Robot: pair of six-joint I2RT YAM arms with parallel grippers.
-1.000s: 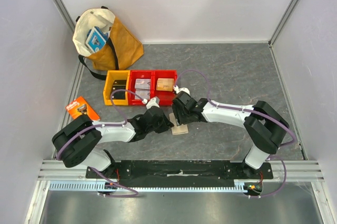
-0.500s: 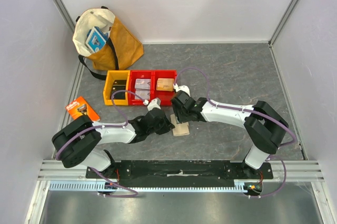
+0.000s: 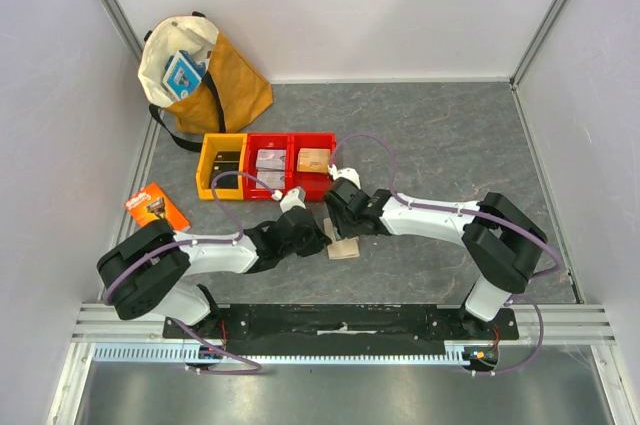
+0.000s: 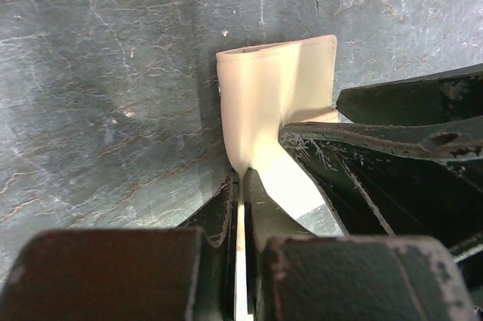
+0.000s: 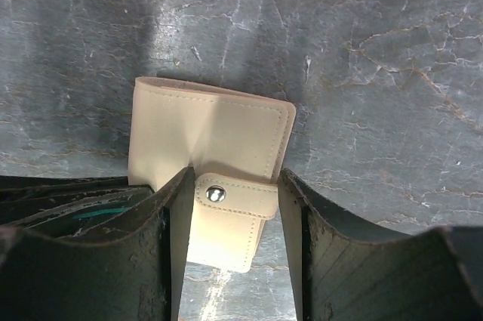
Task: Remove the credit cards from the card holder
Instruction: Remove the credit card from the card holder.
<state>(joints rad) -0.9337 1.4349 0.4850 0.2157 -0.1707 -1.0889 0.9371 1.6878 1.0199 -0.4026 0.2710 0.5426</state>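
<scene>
Holder [image 5: 211,140] sits on the desk [image 5: 377,72] right under both jaws. It looks light, soft and floppy, so I'd pin one flap and peel the other. No cards showing. Left jaws are clenched on a thin flap edge. Right jaws straddle the snap tab [image 5: 230,199], can't tell if they're squeezing. A second ago the left was slightly open.

We're looking into a robotics lab test cell: plain white panel walls [image 3: 330,5] framed by aluminium posts [image 3: 108,0] box in a grey mat [image 3: 450,135]. The left arm [image 3: 215,250] and the right arm [image 3: 440,215] sit bolted to a black plate [image 3: 340,323] on an aluminium rail [image 3: 110,323], with purple cables [image 3: 365,140] looping off them.
</scene>
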